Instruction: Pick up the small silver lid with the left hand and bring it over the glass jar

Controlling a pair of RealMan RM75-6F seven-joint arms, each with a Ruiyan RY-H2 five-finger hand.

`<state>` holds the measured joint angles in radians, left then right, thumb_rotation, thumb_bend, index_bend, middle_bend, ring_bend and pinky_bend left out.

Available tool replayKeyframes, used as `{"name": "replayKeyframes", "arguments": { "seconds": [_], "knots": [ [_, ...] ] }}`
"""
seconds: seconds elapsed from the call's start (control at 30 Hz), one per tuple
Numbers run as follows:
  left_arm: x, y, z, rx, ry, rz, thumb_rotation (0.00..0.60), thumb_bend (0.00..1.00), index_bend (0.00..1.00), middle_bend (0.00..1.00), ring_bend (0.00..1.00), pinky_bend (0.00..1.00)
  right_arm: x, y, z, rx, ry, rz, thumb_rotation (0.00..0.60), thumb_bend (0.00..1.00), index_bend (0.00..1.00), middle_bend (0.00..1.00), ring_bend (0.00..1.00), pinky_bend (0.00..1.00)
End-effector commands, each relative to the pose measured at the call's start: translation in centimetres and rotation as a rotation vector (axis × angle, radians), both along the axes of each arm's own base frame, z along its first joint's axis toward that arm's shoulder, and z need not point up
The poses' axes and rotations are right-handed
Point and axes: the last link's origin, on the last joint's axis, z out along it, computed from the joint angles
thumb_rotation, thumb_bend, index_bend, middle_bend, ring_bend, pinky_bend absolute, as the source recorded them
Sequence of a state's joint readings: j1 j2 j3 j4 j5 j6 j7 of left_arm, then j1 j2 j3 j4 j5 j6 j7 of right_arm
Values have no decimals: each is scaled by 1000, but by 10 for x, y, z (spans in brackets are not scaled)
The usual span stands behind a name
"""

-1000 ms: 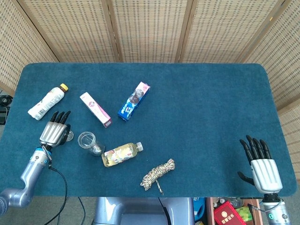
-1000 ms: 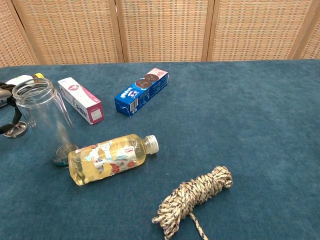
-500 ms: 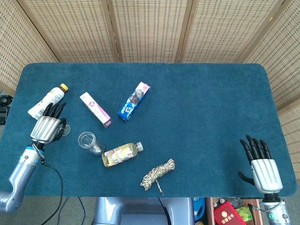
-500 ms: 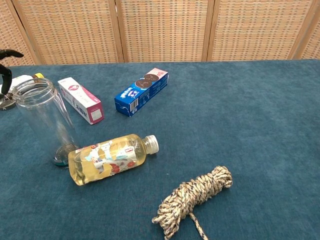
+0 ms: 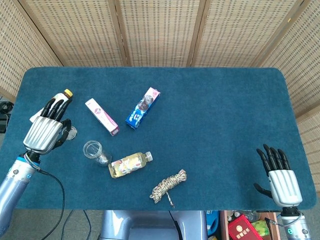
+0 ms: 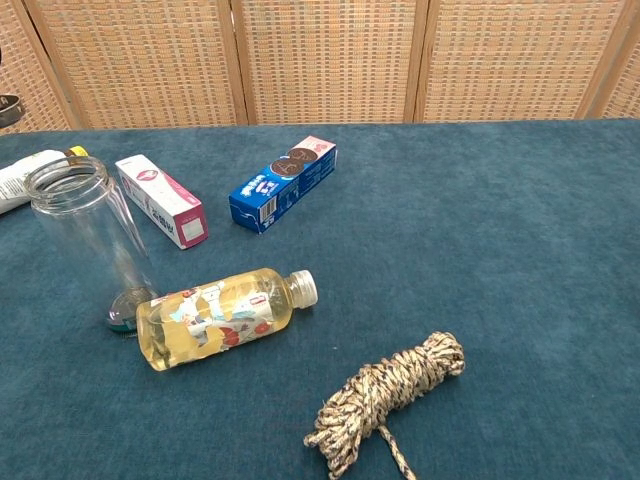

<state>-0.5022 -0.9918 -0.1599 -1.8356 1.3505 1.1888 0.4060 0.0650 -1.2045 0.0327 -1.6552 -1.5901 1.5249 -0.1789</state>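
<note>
The glass jar [image 5: 93, 149] stands upright with its mouth open at the table's left, and the chest view shows it as a tall clear jar [image 6: 85, 235]. My left hand [image 5: 44, 131] hovers to the left of the jar and holds the small silver lid [image 5: 72, 132] at its fingertips. In the chest view only the lid [image 6: 7, 108] shows, at the left edge, higher than the jar's rim. My right hand [image 5: 280, 177] stays at the table's near right corner with its fingers spread and nothing in them.
A white bottle [image 5: 49, 108] lies behind my left hand. A pink box [image 5: 101, 116] and a blue cookie box [image 5: 143, 107] lie beyond the jar. A yellow drink bottle [image 5: 129, 164] lies against the jar's base, and a coiled rope [image 5: 168, 185] is near the front edge.
My left hand has risen with the lid and drifted left and away from the jar. The right hand has not moved.
</note>
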Motion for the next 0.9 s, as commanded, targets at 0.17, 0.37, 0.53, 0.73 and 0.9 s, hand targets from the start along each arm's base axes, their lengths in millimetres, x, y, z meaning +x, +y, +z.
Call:
{"name": "replayKeyframes", "arguments": {
  "seconds": [0.17,0.37,0.53,0.73,0.9],
  "knots": [
    [28,-8,4,-28,-31,-45,600,443,612,0,0,0,-1,0,1,-1,-6,-5,600,0,32,0,0,0],
    [44,-15,-10,-74,-23,-88,600,443,612,0,0,0,-1,0,3,-3,-13,-3,600,0,32,0,0,0],
    [50,-18,-21,-95,-4,-101,600,443,613,0,0,0,-1,0,4,-7,-19,-6,600,0,32,0,0,0],
    [51,-20,-30,-121,-6,-92,600,443,613,0,0,0,-1,0,6,-10,-22,-4,600,0,32,0,0,0],
    [49,-21,-35,-138,-6,-85,600,443,613,0,0,0,-1,0,6,-11,-23,-7,600,0,32,0,0,0]
  ]
}}
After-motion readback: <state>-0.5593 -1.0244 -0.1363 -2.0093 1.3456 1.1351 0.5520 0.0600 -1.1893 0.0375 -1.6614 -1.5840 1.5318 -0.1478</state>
